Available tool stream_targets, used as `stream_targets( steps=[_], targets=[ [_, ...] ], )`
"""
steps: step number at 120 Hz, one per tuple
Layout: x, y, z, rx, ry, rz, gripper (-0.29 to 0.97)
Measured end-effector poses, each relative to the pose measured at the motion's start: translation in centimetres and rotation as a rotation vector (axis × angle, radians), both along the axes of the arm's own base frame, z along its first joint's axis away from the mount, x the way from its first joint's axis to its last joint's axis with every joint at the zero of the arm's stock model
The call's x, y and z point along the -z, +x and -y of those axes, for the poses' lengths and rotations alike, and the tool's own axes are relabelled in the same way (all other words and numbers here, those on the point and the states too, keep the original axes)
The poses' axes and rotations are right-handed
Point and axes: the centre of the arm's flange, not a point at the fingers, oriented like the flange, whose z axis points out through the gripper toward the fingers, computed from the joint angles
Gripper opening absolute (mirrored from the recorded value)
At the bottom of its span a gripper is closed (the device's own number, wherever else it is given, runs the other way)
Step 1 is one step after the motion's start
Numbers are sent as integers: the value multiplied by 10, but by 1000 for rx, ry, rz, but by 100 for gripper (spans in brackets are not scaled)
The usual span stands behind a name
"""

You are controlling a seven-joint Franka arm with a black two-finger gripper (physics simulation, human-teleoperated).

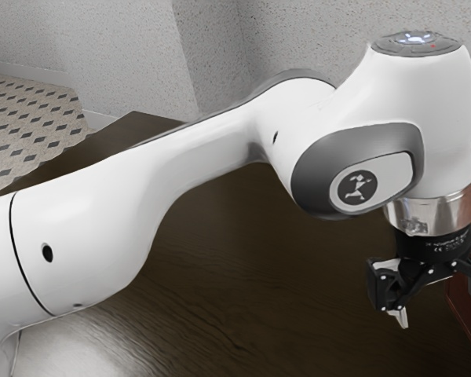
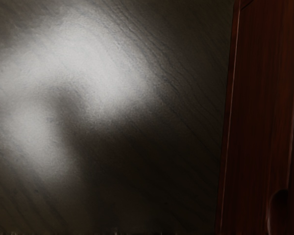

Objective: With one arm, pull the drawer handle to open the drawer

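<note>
Exterior view: gripper [image 1: 438,302] above dark wooden table [image 1: 259,298], fingers spread wide, just beside red-brown drawer unit [image 1: 466,316].

Dark wood-grain counter [image 1: 243,259], glossy finish, pale glare patch toward the exterior view's lower left, reddish-brown cabinet [image 1: 467,314] standing directly on it at the exterior view's right edge.
</note>
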Motion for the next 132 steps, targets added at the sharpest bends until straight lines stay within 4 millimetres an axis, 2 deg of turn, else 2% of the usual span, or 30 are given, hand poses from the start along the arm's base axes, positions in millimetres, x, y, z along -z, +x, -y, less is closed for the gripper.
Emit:
stream_targets(
  steps=[43, 82, 132],
  targets=[
    [5, 4, 12, 12, -45, 26, 67],
    [3, 5, 20, 17, -94, 47, 48],
    [16, 9, 25, 20, -110, 46, 40]
  ],
)
